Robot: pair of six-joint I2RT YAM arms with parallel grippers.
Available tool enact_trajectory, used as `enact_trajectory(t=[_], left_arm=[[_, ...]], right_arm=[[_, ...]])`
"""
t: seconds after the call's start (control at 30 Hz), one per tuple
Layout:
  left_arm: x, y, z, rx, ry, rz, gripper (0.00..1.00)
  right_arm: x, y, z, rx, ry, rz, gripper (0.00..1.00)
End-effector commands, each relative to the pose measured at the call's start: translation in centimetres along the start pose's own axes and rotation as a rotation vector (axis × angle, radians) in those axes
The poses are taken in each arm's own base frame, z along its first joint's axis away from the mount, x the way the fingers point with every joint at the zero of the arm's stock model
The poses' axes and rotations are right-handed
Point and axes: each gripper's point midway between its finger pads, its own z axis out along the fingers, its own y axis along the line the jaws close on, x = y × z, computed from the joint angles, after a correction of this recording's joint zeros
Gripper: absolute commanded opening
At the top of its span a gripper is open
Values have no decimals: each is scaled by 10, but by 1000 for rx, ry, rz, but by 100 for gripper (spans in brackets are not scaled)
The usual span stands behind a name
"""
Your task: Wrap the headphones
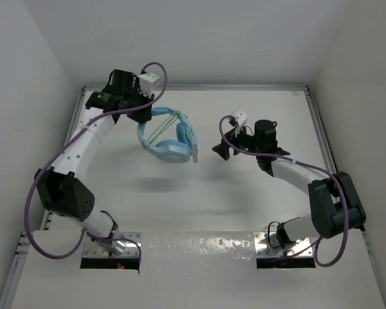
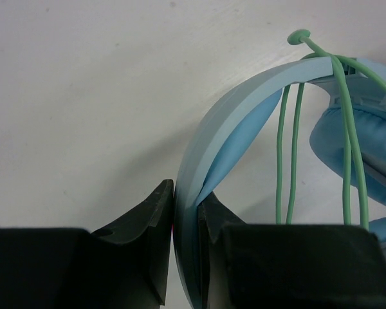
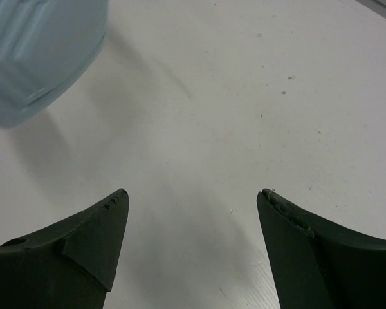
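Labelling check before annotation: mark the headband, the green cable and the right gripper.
headband [image 2: 244,91]: left wrist view, on the curved outer band.
green cable [image 2: 280,161]: left wrist view, on one strand under the band.
right gripper [image 3: 192,193]: right wrist view, midway between its open fingertips.

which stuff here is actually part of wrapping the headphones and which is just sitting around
Part of the job:
headphones; green cable draped over the headband; left hand, shut on the headband; right hand, open and empty.

Just there:
purple robot cables; metal base plates; table.
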Motion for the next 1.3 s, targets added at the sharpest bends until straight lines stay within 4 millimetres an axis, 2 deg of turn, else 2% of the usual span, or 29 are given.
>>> enact_trajectory(t=[0.0,0.07,0.1,0.17,0.2,0.27,0.3,0.37,0.4,0.47,0.67,0.8,0.9,0.97,1.0,1.07,1.17,1.27], left_arm=[[-20,38,-26,-123,-166,-125,0],[-5,53,-23,-137,-171,-194,0],[4,76,-30,-175,-183,-252,0],[17,94,-35,-192,-210,-330,0],[26,112,-42,-224,-224,-372,0],[29,127,-53,-263,-260,-379,0],[41,137,-54,-288,-256,-401,0],[44,148,-60,-327,-282,-393,0],[55,157,-61,-354,-274,-402,0],[62,171,-67,-396,-293,-407,0],[85,204,-77,-454,-285,-396,0],[88,218,-72,-455,-261,-364,0],[77,227,-63,-426,-288,-396,0],[62,237,-63,-429,-338,-421,0],[63,244,-54,-420,-334,-439,0],[46,255,-53,-418,-379,-446,0],[38,271,-38,-402,-406,-460,0],[38,290,-12,-388,-428,-493,0]], right_arm=[[-16,-1,-8,24,-53,-42,80],[-19,0,-11,24,-62,-44,80],[-18,2,-12,21,-63,-45,80],[-21,5,-13,9,-73,-51,80],[-21,6,-13,1,-75,-52,80],[-24,10,-14,-14,-86,-22,80],[-25,11,-13,-19,-89,-21,80],[-28,11,-14,-21,-103,-17,80],[-28,11,-13,-19,-106,-16,80],[-33,11,-13,-23,-120,-16,80],[-41,12,-13,-25,-136,-5,80],[-48,11,-13,-22,-152,9,80],[-51,12,-13,-22,-156,10,80],[-51,13,-14,-19,-150,10,80],[-50,13,-15,-16,-144,5,80],[-49,14,-16,-16,-123,5,80],[-47,14,-19,-2,-102,-17,80],[-38,11,-21,19,-66,-15,80]])
